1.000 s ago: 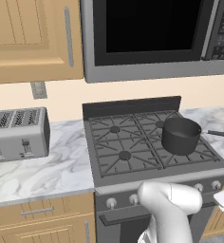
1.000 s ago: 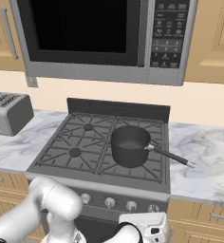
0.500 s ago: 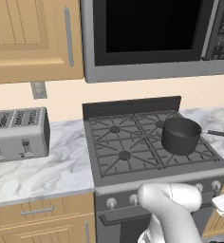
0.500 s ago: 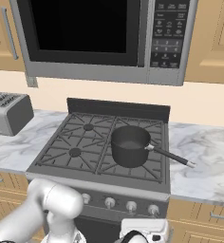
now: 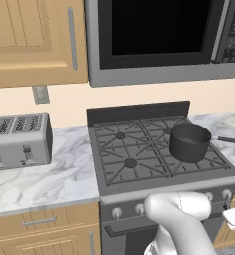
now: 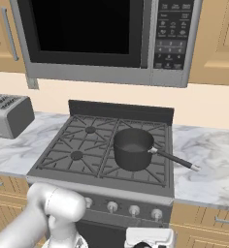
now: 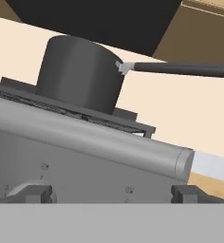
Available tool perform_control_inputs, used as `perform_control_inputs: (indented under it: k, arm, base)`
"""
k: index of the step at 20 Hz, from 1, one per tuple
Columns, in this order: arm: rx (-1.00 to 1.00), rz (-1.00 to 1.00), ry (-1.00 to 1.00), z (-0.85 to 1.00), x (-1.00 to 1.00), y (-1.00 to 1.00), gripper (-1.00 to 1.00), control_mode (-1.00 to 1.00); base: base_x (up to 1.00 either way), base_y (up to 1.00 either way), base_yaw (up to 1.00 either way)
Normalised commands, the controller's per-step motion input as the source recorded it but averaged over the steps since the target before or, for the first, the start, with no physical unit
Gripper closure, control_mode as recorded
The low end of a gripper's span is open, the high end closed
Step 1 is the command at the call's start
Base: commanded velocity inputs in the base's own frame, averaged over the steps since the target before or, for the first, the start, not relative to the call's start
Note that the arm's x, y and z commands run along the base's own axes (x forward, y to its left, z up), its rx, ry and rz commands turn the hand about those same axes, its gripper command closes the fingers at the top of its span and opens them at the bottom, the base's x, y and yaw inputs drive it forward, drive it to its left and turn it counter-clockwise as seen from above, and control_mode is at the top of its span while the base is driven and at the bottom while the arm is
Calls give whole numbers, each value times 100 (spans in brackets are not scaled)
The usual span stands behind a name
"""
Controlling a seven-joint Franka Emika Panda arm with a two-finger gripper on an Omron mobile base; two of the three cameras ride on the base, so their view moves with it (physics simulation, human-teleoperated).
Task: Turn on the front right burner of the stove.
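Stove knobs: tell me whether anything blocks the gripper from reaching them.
Nothing visible does. The gripper sits low before the stove front, fingertips wide apart. The pot rests up on the grates, clear of the knobs.

Both base views look down across the stove [image 5: 159, 154] from opposite sides, hand view close, low, facing its front

You're looking at a cream wall [image 5: 139, 97], wooden cabinets [image 5: 35, 40] left of the microwave [image 5: 159, 40], marble counter [image 5: 64, 172] below it, toaster [image 5: 17, 139] sitting there.
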Motion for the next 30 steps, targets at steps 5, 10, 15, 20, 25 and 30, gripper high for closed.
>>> perform_control_inputs:
  k: [5, 10, 15, 20, 25, 30]
  arm:
    - [3, 0, 0, -1, 11, 0, -100, -100]
    - [3, 0, 0, 0, 26, 0, -100, -100]
    - [0, 0, 0, -22, 34, 0, -100, -100]
    - [1, 0, 0, -29, 25, -3, -100, -100]
    - [2, 0, 0, -29, 18, -11, -100, -100]
    - [3, 0, -2, -29, 9, -21, -100, -100]
  base:
    - [0, 0, 0]
    - [0, 0, 0]
    - [0, 0, 0]
    - [0, 0, 0]
    - [0, 0, 0]
    - [0, 0, 0]
